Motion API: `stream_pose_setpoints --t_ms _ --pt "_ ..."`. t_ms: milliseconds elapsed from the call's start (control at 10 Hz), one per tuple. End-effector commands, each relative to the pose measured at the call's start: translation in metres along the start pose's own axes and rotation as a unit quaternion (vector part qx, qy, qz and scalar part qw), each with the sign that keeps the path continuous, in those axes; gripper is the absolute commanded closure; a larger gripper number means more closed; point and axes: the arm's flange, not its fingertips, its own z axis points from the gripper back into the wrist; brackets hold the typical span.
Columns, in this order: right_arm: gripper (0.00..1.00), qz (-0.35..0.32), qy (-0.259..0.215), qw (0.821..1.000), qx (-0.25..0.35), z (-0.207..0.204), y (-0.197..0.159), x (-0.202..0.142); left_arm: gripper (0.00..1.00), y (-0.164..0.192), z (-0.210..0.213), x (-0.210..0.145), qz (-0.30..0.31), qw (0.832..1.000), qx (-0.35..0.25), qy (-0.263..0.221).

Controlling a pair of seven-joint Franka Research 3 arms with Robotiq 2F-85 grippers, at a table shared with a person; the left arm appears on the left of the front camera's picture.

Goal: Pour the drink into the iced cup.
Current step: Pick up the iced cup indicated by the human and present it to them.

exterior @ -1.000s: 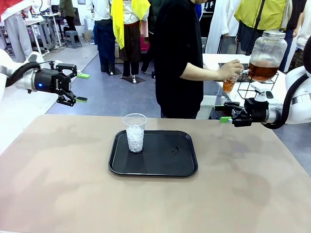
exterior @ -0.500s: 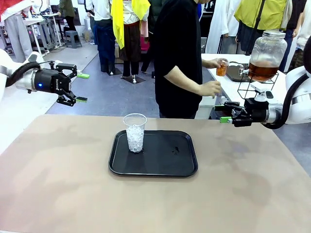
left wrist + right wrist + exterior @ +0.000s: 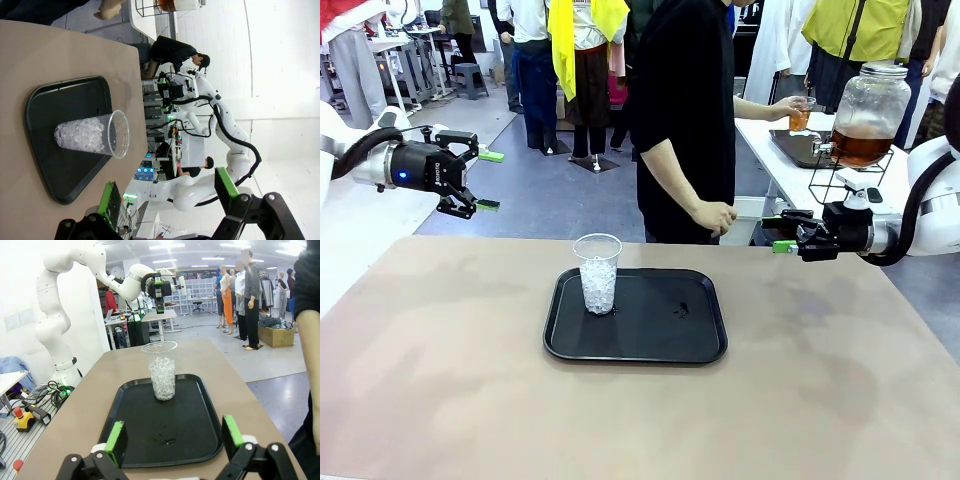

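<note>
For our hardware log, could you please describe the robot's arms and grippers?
The left arm and right arm are white and rounded, each with a black ribbed hose at the wrist. The left gripper and right gripper are black with green pads; the left wrist shows a blue light.

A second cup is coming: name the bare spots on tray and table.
The black rectangular tray is bare across its right half, save a small mark. The tan table is bare left, right and in front of the tray. Crowded: the tray's far-left part, under the clear plastic cup of ice.
</note>
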Motion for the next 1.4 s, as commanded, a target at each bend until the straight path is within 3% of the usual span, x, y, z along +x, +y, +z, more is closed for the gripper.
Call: stream_pose_setpoints --t_ms 0,1300 --pt "0.0 0.0 -0.009 1.0 -0.001 -0.0011 0.0026 0.0021 0.0 -0.0017 0.0003 -0.0003 -0.004 1.0 -0.003 -0.002" --pt "0.0 0.0 -0.009 1.0 -0.001 -0.0011 0.0026 0.0021 0.0 -0.0017 0.0003 -0.0003 -0.004 1.0 -0.003 -0.002"
